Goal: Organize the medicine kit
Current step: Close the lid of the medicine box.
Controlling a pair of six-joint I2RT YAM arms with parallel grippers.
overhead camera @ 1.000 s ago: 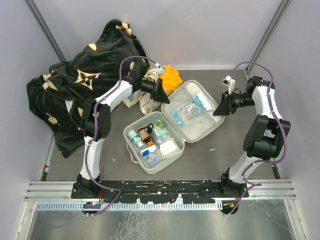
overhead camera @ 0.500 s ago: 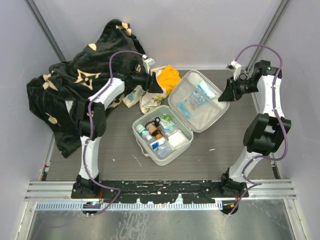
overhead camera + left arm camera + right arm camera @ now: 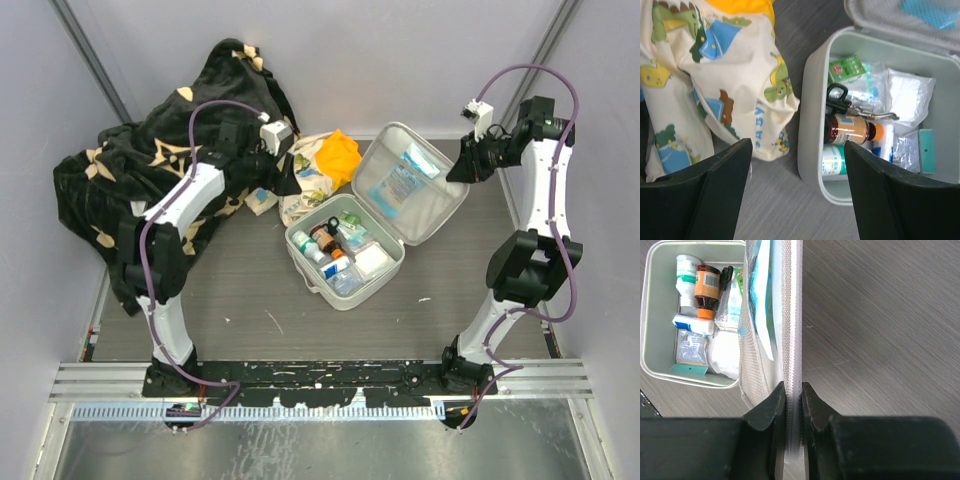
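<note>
The medicine kit (image 3: pixel 318 268) is a pale grey zip case lying open mid-table, packed with bottles, tubes and sachets. Its lid (image 3: pixel 436 205) stands tilted up on the right, with blue packets in its mesh pocket. My right gripper (image 3: pixel 462 166) is shut on the lid's zip rim (image 3: pixel 792 340), which passes straight between the jaws (image 3: pixel 793 400). My left gripper (image 3: pixel 289 180) hangs open left of the kit. In the left wrist view my left gripper (image 3: pixel 797 195) frames the kit's near wall (image 3: pixel 810 125) and bare table, holding nothing.
A dinosaur-print cloth bundle (image 3: pixel 715 75) with an orange piece (image 3: pixel 337 155) lies just behind and left of the kit. A black patterned blanket (image 3: pixel 140 170) is heaped at the back left. An amber bottle (image 3: pixel 850 129) and black scissors (image 3: pixel 837 95) lie inside the case.
The right gripper has raised the lid and drawn the whole kit to the right and back. The left gripper has opened and pulled away to the left.
</note>
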